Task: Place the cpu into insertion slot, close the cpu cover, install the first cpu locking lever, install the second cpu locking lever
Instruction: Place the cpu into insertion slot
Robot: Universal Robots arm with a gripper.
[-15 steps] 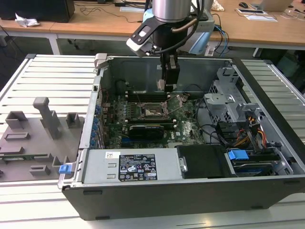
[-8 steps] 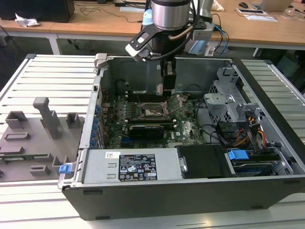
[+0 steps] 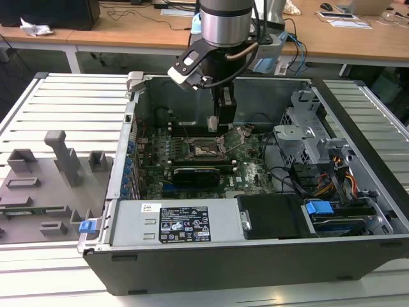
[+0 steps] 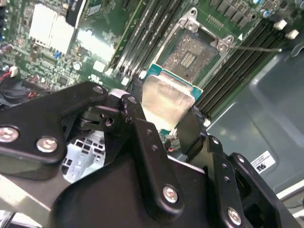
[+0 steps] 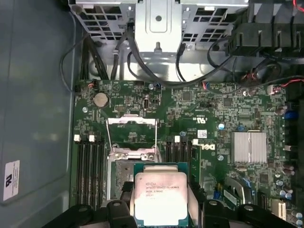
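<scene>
My gripper point(image 3: 218, 125) hangs inside the open computer case and is shut on the cpu point(image 5: 159, 197), a flat square chip with a pale metal top. In the second wrist view the cpu point(image 4: 166, 100) sits between the two black fingers point(image 4: 138, 124). The insertion slot point(image 4: 189, 53) lies open on the green board just beyond the chip, its contact field bare. In the exterior view the insertion slot point(image 3: 206, 149) is a little nearer the camera than the gripper and below it. The cpu cover point(image 5: 131, 124) is flipped up off the slot. A thin locking lever point(image 4: 256, 48) sticks out beside the slot.
Black memory slots point(image 5: 90, 164) flank the slot on both sides. A silver heatsink point(image 5: 249, 147) sits further along the board. A metal drive cage point(image 3: 307, 137) with cables, a long black card point(image 3: 195, 173) and the power supply point(image 3: 176, 224) crowd the case. Grey fixtures point(image 3: 61, 160) stand at the exterior view's left.
</scene>
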